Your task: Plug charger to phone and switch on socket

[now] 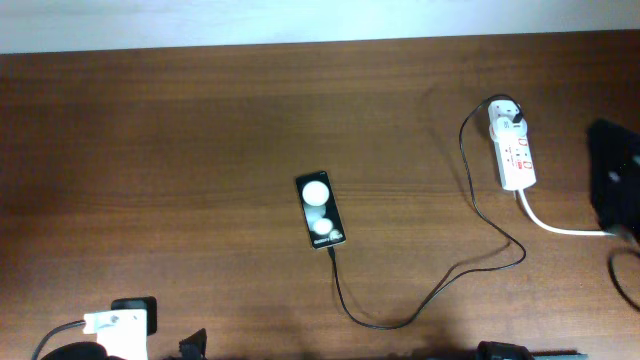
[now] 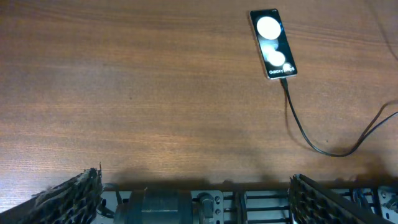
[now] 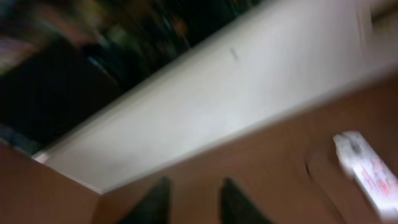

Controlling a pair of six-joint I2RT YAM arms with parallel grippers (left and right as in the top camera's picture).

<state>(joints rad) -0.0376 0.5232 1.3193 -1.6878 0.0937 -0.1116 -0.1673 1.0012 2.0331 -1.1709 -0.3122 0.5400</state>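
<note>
Phone (image 1: 320, 211), charger (image 2: 299, 121), socket (image 1: 515, 150) — one each — left hand (image 2: 194, 175) and right hand (image 3: 194, 183) released.

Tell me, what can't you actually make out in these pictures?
- Socket switches, overhead: too small to read on or off.
- Charger tip at the phone, overhead and left wrist: too small to judge if fully seated.
- Right wrist view: motion blur smears everything.
- Right arm, overhead: cut off by the right edge.
</note>
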